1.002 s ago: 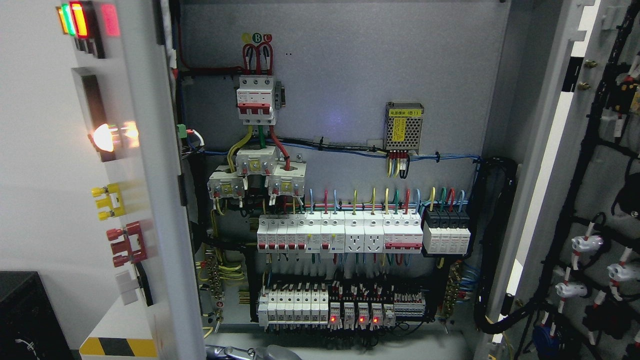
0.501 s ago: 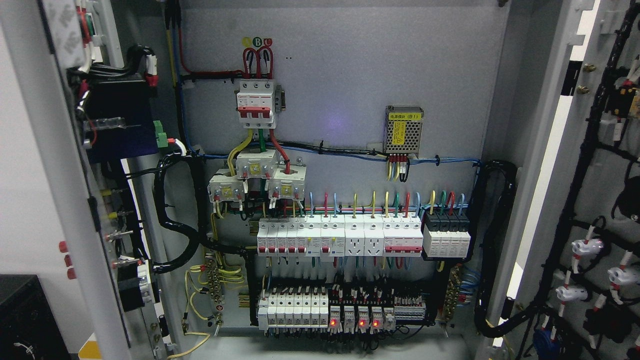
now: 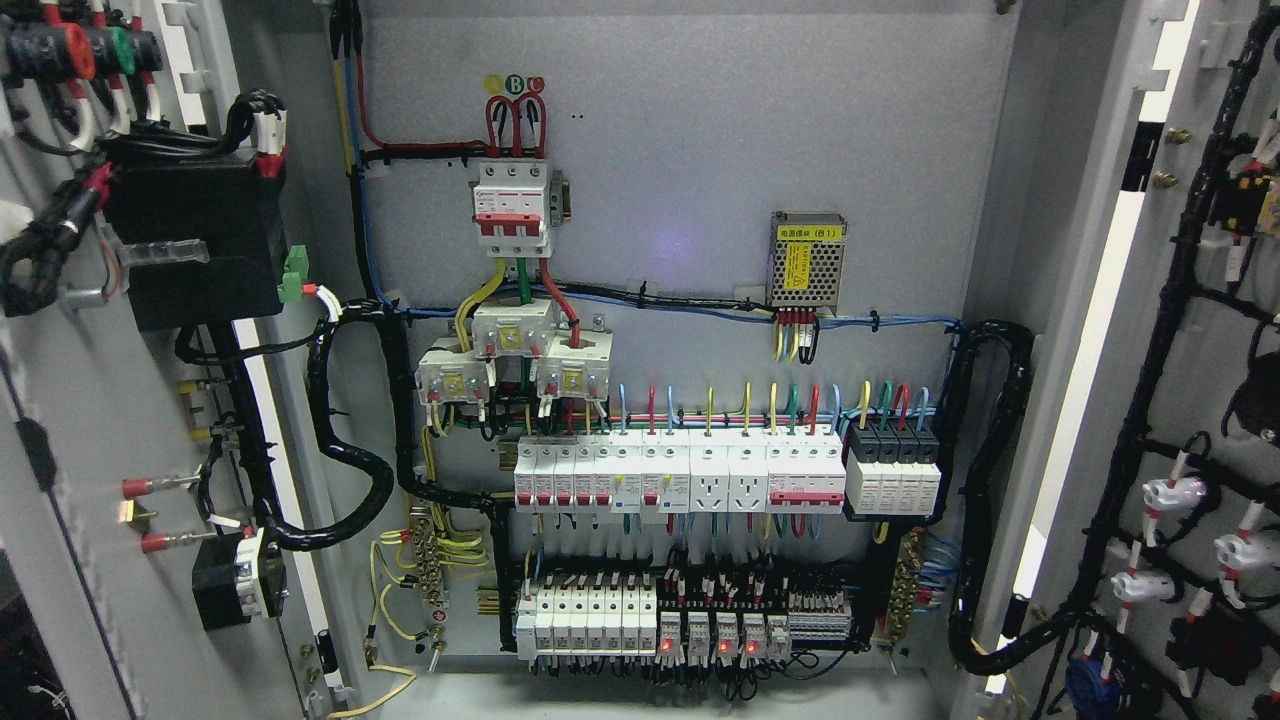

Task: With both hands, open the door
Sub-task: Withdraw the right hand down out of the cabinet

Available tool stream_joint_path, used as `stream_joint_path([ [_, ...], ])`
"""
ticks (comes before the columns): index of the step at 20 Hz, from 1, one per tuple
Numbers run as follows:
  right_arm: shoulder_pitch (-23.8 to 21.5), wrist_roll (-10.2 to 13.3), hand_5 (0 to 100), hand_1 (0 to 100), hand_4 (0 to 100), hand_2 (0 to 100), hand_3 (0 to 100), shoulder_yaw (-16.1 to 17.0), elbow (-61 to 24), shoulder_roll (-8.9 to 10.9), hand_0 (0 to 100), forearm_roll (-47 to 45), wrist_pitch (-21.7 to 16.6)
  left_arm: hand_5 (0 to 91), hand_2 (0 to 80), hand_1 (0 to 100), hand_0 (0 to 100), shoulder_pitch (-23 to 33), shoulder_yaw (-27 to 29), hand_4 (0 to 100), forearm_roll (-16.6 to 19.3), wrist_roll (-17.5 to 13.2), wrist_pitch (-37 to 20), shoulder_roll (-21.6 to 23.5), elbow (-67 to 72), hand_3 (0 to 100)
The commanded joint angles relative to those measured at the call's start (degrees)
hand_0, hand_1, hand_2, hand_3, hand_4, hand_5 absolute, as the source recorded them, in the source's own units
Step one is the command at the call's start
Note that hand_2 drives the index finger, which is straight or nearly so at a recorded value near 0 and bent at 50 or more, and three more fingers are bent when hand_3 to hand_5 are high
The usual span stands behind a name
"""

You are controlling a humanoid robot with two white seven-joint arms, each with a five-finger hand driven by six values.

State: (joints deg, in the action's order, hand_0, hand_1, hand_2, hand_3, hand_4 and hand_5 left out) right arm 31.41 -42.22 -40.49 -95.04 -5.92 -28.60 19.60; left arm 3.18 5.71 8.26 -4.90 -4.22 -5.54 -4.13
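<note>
An electrical cabinet fills the head view with both doors swung wide. The left door (image 3: 90, 420) shows its grey inner face, carrying a black box, red and green button backs and black cable bundles. The right door (image 3: 1200, 380) also shows its inner side, with black wiring looms and white connectors. Between them the grey back panel (image 3: 690, 180) holds a red-and-white main breaker (image 3: 512, 205), rows of white breakers (image 3: 680, 475) and terminal blocks with red lights (image 3: 690, 625). Neither of my hands nor any arm appears in the picture.
A metal-cased power supply with a yellow label (image 3: 808, 258) sits at the upper right of the panel. Thick black cable conduits loop at the left hinge side (image 3: 350, 460) and the right hinge side (image 3: 985, 480). The cabinet floor (image 3: 650, 695) runs along the bottom.
The left door has swung further outward to the left: a second ago its outer face with lamps showed, now its inner wiring side faces me. A grey piece at the bottom edge has left view.
</note>
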Motion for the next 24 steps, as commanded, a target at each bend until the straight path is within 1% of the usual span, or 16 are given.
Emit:
stream_joint_path([
  [1,1.6,-0.1,0,0,0,0,0,-2.7,2.7,-2.34,0,0.4,0.1,0.0,0.0,0,0,0.0,0.0,0,0.0,0.0,-0.3,0.0,0.0,0],
  [9,3.7,0.0,0,0,0,0,0,-3.4,6.3,-2.43,0,0.3,0.0,0.0,0.0,0,0,0.0,0.0,0,0.0,0.0,-0.3,0.0,0.0,0],
  [16,5.0,0.0,0,0,0,0,0,-3.4,6.9,-2.43,0,0.2,0.0,0.0,0.0,0,0,0.1,0.0,0,0.0,0.0,-0.2,0.0,0.0,0],
  [22,5.1,0.0,0,0,0,0,0,-3.4,7.0,-2.43,0,0.2,0.0,0.0,0.0,0,0,-0.4,0.0,0,0.0,0.0,-0.2,0.1,-0.5,0],
  [23,5.1,0.0,0,0,0,0,0,-3.5,6.9,-2.43,0,0.2,0.0,0.0,0.0,0,0,0.1,-0.2,0,0.0,-0.2,-0.4,0.4,-0.9,0],
  [24,5.1,0.0,0,0,0,0,0,-3.5,7.0,-2.43,0,0.2,0.0,0.0,0.0,0,0,0.3,-0.3,0,-0.1,-1.2,-0.4,1.7,-2.3,0],
])
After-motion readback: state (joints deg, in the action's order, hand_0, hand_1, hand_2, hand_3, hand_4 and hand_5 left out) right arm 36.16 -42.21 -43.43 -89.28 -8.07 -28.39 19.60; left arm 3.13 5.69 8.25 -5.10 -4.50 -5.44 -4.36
